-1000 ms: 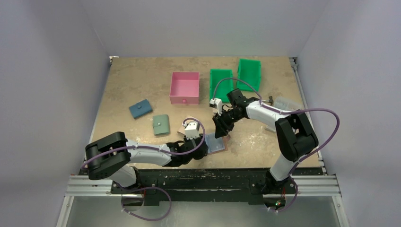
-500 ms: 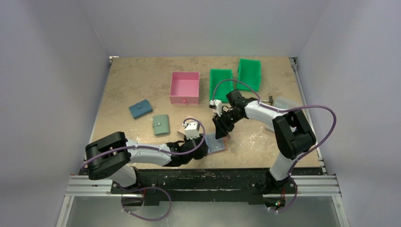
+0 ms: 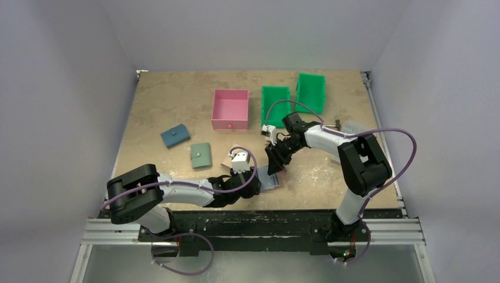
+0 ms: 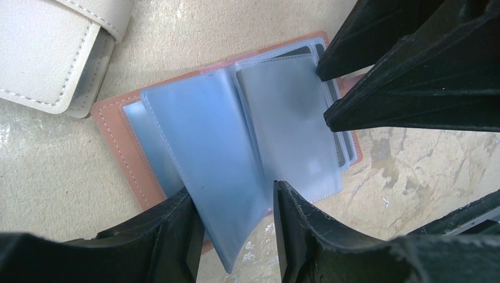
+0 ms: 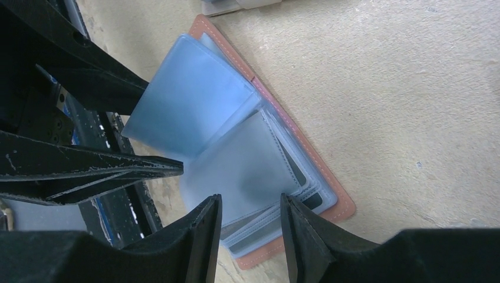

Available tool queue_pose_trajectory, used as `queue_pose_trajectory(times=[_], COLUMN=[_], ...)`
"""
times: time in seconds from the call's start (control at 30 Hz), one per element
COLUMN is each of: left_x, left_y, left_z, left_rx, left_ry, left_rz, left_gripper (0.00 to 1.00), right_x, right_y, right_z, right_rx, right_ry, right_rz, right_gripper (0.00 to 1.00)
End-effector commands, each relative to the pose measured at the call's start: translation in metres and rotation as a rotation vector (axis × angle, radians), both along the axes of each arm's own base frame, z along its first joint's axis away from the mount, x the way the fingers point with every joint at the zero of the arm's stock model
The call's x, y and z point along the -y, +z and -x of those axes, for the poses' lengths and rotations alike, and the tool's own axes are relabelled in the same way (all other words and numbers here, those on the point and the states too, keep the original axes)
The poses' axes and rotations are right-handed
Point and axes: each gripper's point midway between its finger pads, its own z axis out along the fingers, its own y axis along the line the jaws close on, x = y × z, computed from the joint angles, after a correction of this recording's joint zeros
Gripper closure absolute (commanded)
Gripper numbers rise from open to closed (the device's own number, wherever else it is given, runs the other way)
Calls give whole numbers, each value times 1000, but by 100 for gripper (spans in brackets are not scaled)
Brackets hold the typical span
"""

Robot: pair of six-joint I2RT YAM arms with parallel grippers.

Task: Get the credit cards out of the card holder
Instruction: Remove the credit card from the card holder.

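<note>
1. While the card holder [image 4: 121, 132] lies open on the surface [image 4: 59, 194] at lower centre of the top view, the right arm's elbow sits slightly further left than a second ago.
2. A raised blue sleeve [image 4: 206, 153] now hides more terracotta.
3. The left pincer [image 4: 234, 194] flanks that sleeve, half spread; I cannot tell whether it grips.
4. The right pincer [image 5: 250, 199] stands apart, tips on the right-hand pockets.
5. The credit cards [image 5: 315, 201] show only as dark edges through cloudy plastic.
6. A beige wallet [image 4: 53, 53] is cut off at upper left of the left wrist view.

The left gripper [image 3: 255, 181] and right gripper [image 3: 274, 167] are crowding the card holder [image 3: 270, 180] at lower centre; bare table [image 3: 315, 177] is lying open rightward.
</note>
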Motion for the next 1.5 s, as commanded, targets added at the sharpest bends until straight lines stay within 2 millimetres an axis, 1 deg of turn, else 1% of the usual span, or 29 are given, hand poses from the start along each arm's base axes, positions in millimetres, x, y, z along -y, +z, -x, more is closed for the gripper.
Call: queue_pose_trajectory(times=[0.0,0.33,0.6,0.8,1.0,1.07,1.2,1.27,1.33,1.47], left_x=[8,21,29,33,32,32,27,24,21,14], left_y=[2,5,2,1,-8,-10,-14,-16,-18,-20], left_z=[-1,3,4,4,2,1,-1,-2,-3,-4], left_rx=[5,8,2,-5,-21,-24,-31,-32,-33,-35], left_ry=[-33,-95,-129,-136,-121,-113,-85,-72,-59,-36], left_rz=[5,37,36,25,-21,-30,-56,-69,-81,-100], left_gripper=[52,40,32,29,29,31,47,53,57,63], right_x=[-9,-16,-19,-20,-19,-20,-21,-23,-23,-24], right_y=[5,8,11,10,7,7,10,14,18,25], right_z=[10,16,22,23,27,28,32,33,33,30], right_rx=[-60,-108,-148,-159,-184,-196,-215,-214,-205,-169], right_ry=[35,50,67,69,71,73,86,97,108,116], right_rz=[-52,-105,-139,-142,-140,-146,-166,-181,-193,-204], right_gripper=[52,52,53,53,53,53,53,53,53,53])
